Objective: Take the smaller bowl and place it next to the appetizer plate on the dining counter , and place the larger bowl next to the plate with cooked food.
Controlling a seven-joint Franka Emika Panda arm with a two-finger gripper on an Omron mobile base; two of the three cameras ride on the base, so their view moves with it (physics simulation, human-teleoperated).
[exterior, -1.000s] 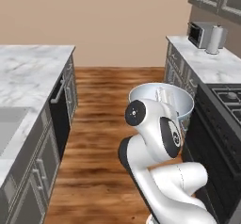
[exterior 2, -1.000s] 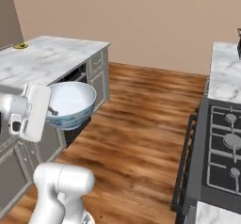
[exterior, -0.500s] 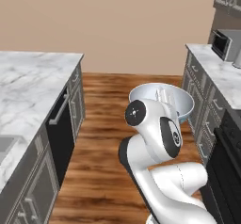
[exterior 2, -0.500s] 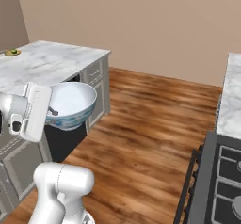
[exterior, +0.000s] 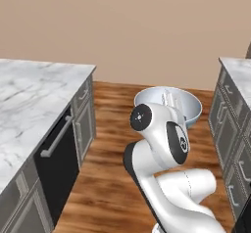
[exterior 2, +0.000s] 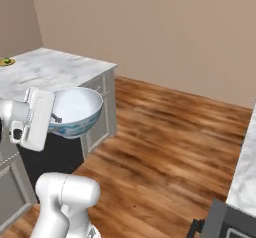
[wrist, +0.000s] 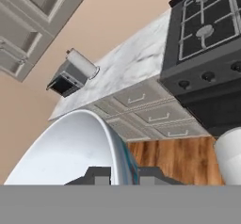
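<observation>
The gripper is clamped on the rim of the larger bowl, carried in the air beside the dining bench. Porcelain likely handles stiff, slick and fragile, so one-sided rim grip risks tipping

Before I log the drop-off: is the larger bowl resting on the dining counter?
No, the larger bowl hangs in the air, held at its rim beside the dining counter.

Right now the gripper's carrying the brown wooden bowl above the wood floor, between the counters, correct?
Not quite: the gripper is carrying the larger bowl, white with a blue-green pattern, not the brown wooden one. The right base view shows it. It is above the wood floor, between the counters.
</observation>
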